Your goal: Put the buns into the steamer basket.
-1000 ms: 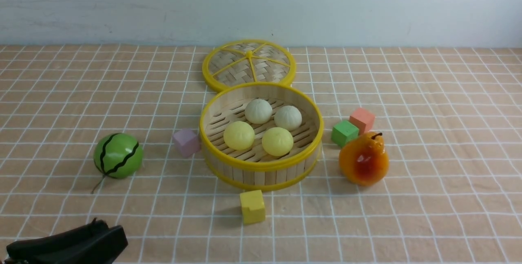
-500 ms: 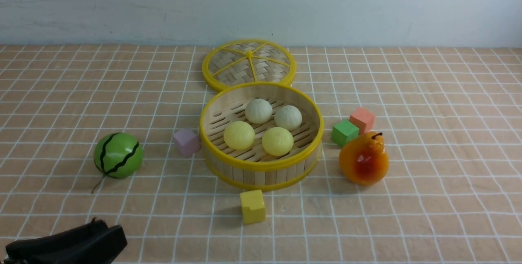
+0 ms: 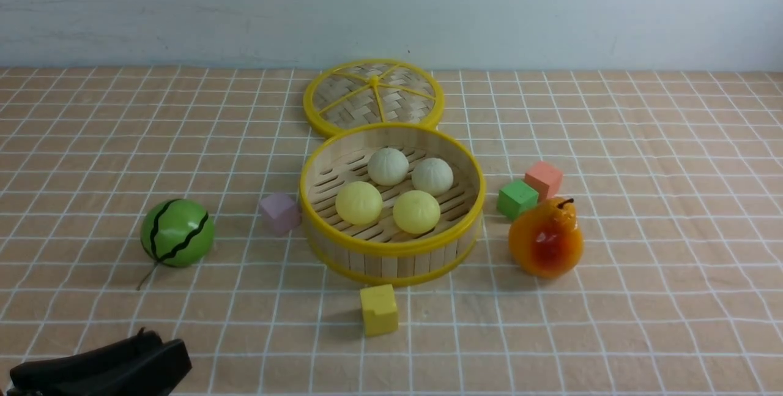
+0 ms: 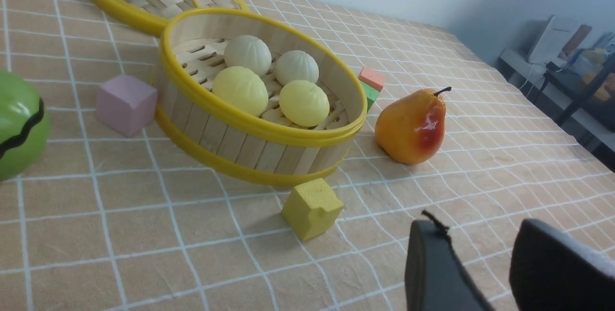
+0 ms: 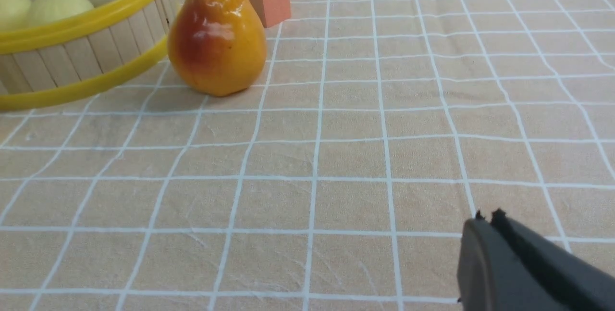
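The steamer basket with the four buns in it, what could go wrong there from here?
All four buns already sit inside the steamer basket, so the risks look small. An arm reaching in again might knock the loose buns around. The yellow block sits close in front and the purple block right beside the wall, so a nudged basket could push either one.

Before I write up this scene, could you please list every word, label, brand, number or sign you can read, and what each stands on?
There are none that I can read: the steamer basket, the buns, the cubes and the pear show no lettering.
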